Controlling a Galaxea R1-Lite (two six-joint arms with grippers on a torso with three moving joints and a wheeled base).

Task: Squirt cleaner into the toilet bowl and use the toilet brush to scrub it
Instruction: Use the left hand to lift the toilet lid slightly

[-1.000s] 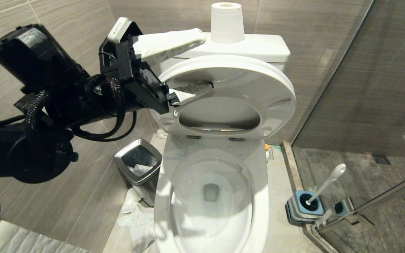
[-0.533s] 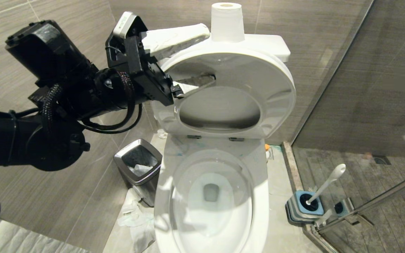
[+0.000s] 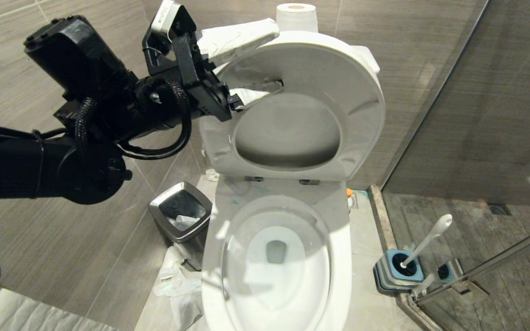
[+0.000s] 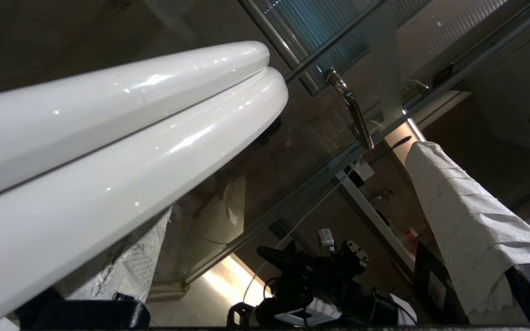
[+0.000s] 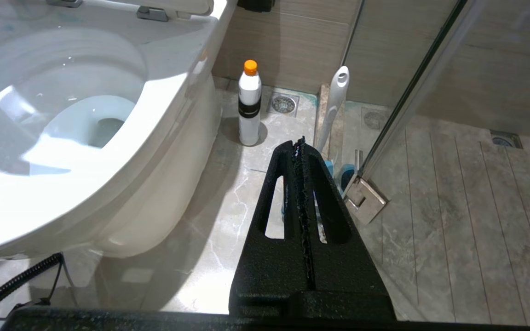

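Seat and lid tipped further up, wide-open left gripper straddling their edge, right gripper shut, empty

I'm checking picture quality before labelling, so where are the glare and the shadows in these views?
Head view: a hard-edged shadow lies across the toilet bowl, with sunlit patches on its rim. Left wrist view: streaks of highlight run along the seat and lid edges. Right wrist view: bright patch on the bowl rim; the bottle casts a small floor shadow.

Legible text, labels, brands, numbers, signs: none. White cleaner bottle, orange cap, carries a plain black band; no lettering can be read on it.
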